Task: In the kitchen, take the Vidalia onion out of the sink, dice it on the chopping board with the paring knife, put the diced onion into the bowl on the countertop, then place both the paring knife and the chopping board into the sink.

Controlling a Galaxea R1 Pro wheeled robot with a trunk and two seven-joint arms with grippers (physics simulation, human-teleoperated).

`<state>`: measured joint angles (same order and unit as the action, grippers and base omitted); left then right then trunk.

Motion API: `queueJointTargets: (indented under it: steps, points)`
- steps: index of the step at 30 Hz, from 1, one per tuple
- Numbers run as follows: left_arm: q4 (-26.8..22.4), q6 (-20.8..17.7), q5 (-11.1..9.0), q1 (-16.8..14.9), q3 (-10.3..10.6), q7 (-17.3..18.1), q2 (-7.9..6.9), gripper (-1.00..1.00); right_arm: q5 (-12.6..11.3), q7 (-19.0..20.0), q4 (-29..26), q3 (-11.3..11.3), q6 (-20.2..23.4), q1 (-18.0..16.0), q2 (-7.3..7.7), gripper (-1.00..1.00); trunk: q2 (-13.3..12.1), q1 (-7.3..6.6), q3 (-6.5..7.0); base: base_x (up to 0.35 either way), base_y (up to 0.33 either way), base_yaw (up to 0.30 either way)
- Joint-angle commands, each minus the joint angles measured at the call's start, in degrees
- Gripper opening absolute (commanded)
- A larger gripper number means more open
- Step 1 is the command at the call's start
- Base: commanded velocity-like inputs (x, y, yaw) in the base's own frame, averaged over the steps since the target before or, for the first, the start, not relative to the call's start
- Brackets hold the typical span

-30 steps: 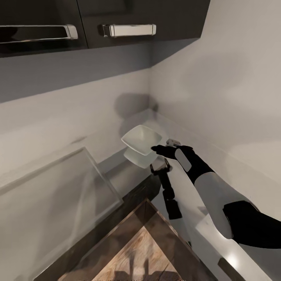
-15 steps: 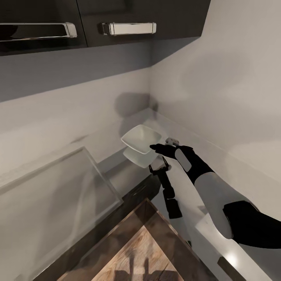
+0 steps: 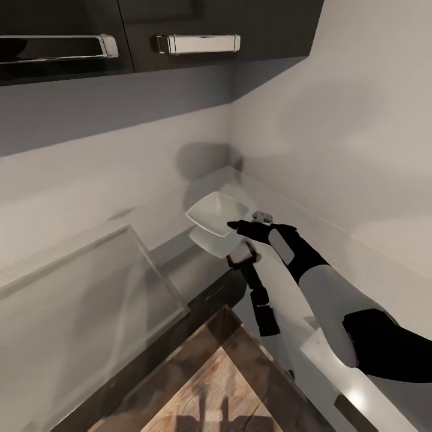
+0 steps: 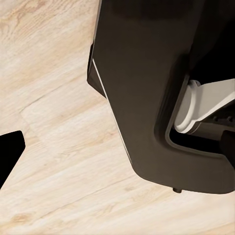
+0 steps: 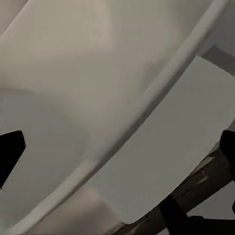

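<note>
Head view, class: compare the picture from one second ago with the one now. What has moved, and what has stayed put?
The right gripper has crept slightly further toward the bowl, its tip now at the bowl's near rim. Nothing was visibly grasped or released. The bowl, the countertop and the wall cabinets are as before.

The right gripper point(image 3: 235, 227) sits at the near rim of the bowl point(image 3: 216, 211), centre of the head view; its fingertips merge into one dark shape, so their spacing cannot be read. In the right wrist view the bowl's point(image 5: 98, 88) white wall is cropped on every side. The left gripper's fingertip point(image 4: 9, 152) is cut by the left edge of the left wrist view. A wooden surface point(image 3: 210, 384) at bottom centre is cropped by the lower edge.
</note>
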<state>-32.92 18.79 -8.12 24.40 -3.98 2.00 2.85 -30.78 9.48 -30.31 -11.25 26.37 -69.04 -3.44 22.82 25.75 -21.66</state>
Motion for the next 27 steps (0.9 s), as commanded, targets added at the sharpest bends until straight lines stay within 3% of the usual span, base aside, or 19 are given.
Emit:
queueJointTargets:
  steps: [1,11,27]
  points:
    - [-0.1,0.0,-0.4,0.0,-0.1,0.2,0.05,1.00,-0.1,0.4,0.0,-0.1,0.2,0.0,0.01,1.00,0.1,0.04,-0.09,0.000,0.000,0.000]
    - [-0.1,0.0,-0.4,0.0,-0.1,0.2,0.05,1.00,0.0,2.0,0.0,-0.1,0.1,0.0,0.01,1.00,0.1,0.04,-0.16,0.000,0.000,0.000]
    - [-0.1,0.1,-0.4,0.0,-0.1,0.2,0.05,1.00,0.0,2.1,0.0,-0.1,0.2,0.0,0.02,1.00,0.1,0.04,-1.54,0.000,0.000,0.000]
